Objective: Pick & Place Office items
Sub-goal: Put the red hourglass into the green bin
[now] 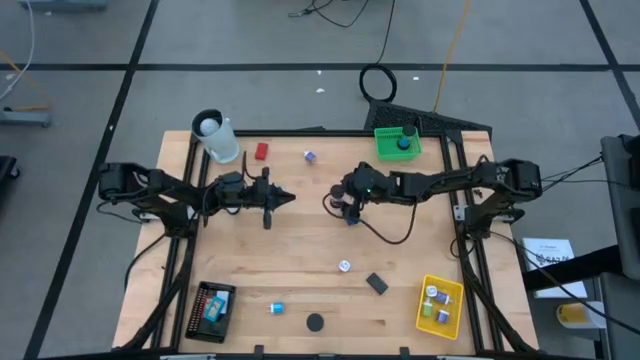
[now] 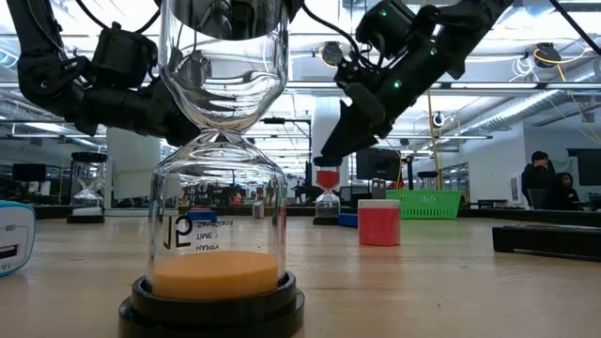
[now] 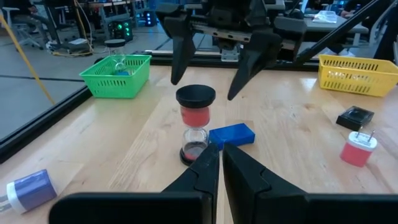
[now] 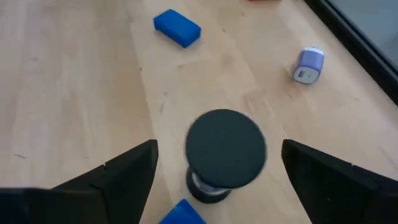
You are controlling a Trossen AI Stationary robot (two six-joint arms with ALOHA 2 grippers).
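A small hourglass (image 3: 195,126) with red sand and black caps stands upright on the wooden table near the middle. A blue block (image 3: 231,134) lies beside its base. My right gripper (image 1: 347,203) is open just above it, one finger (image 4: 124,174) on each side of the black top cap (image 4: 226,149), touching nothing. My left gripper (image 3: 216,155) is shut with nothing in it, pointing at the hourglass from the table's left. A second blue block (image 4: 177,28) and a purple-and-white plug (image 4: 309,64) lie farther off.
A green tray (image 1: 397,143) stands at the far right, a yellow tray (image 1: 440,305) at the near right and a black mesh tray (image 1: 212,308) at the near left. A white cup (image 1: 215,135) stands at the far left. A larger orange-sand hourglass (image 2: 218,188) stands near the front edge. Small items lie scattered.
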